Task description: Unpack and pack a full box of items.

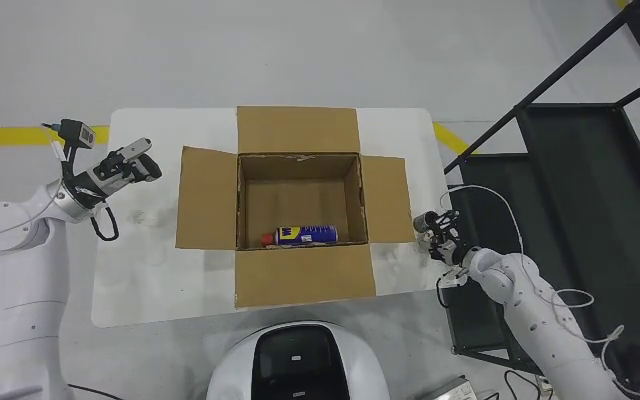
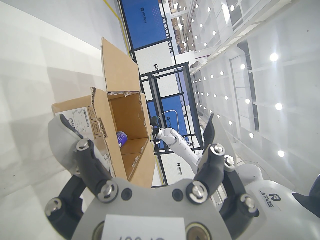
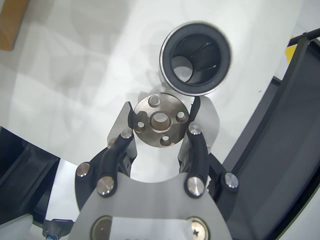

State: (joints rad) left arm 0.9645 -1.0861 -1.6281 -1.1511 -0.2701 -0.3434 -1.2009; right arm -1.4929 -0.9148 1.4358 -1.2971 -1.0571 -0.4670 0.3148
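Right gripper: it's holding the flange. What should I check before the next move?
1. Grip: right gripper fingers sit on both sides of the metal flange: ok.
2. Gap between flange and the metal tube beside it: cannot tell.
3. Flaps of the cardboard box folded out: ok.
4. Room in box: spray can lies along the robot-side wall, bare floor beyond: ok.
5. Other arm: left gripper open, off to the box's side: ok.

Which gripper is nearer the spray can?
Right: right gripper sits just past the box flap level with the spray can; left gripper is past the opposite flap, farther back.
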